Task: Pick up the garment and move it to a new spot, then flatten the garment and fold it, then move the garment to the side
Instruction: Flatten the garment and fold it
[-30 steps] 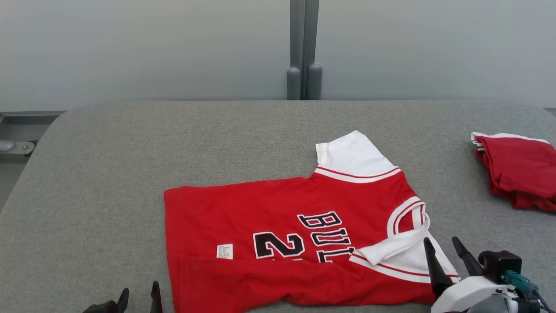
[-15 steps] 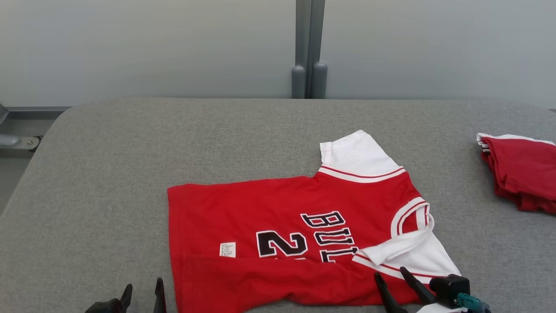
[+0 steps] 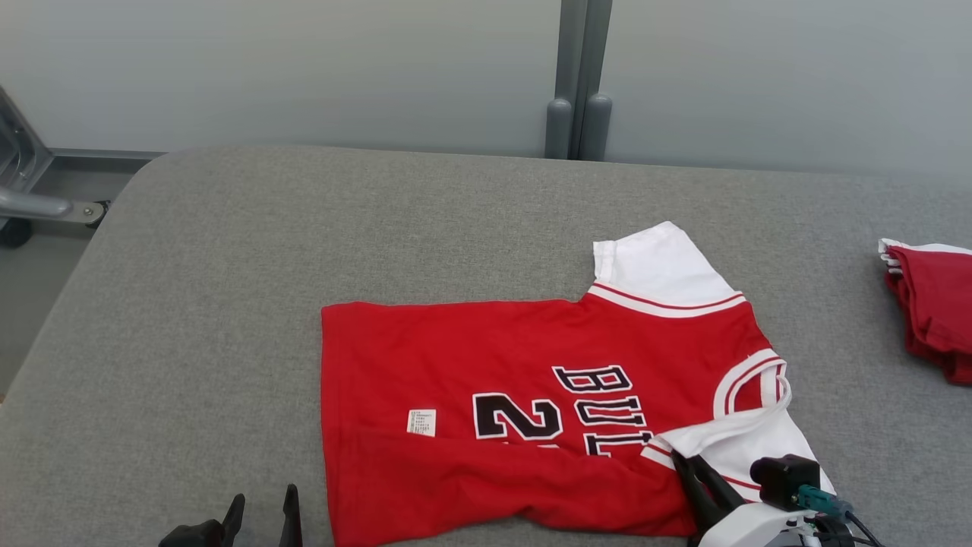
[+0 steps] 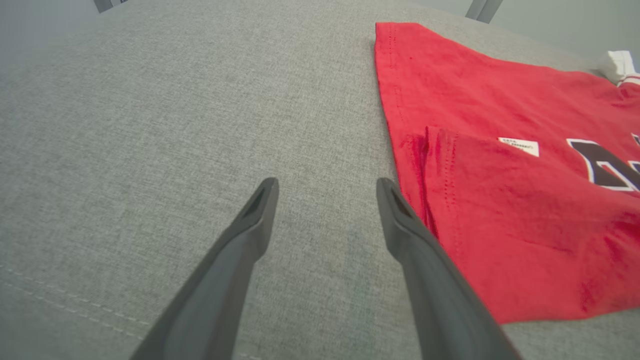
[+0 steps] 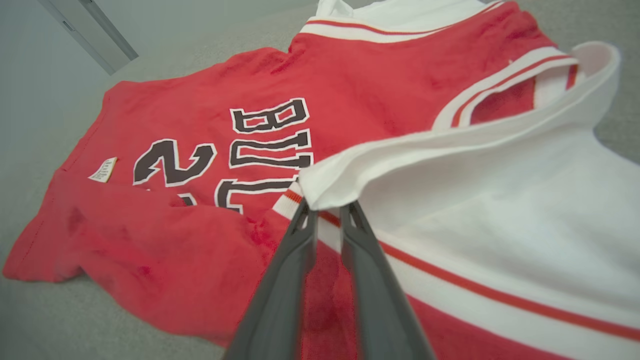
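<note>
Grey tabletop [image 3: 228, 266] is seen bearing the garment [image 3: 493, 357] right of centre. Right hand [image 5: 327, 207] is nearly closed at the folded white sleeve [image 5: 450, 165]; a pinch cannot be confirmed. Left hand [image 4: 326, 184] is held wide, empty. Grip should be verified before the sleeve is drawn outward

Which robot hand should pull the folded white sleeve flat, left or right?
Right, I think. The right gripper has its fingers nearly together at the corner of the sleeve. The left gripper is open over the bare table beside the bottom edge of the shirt, far from that sleeve.
</note>
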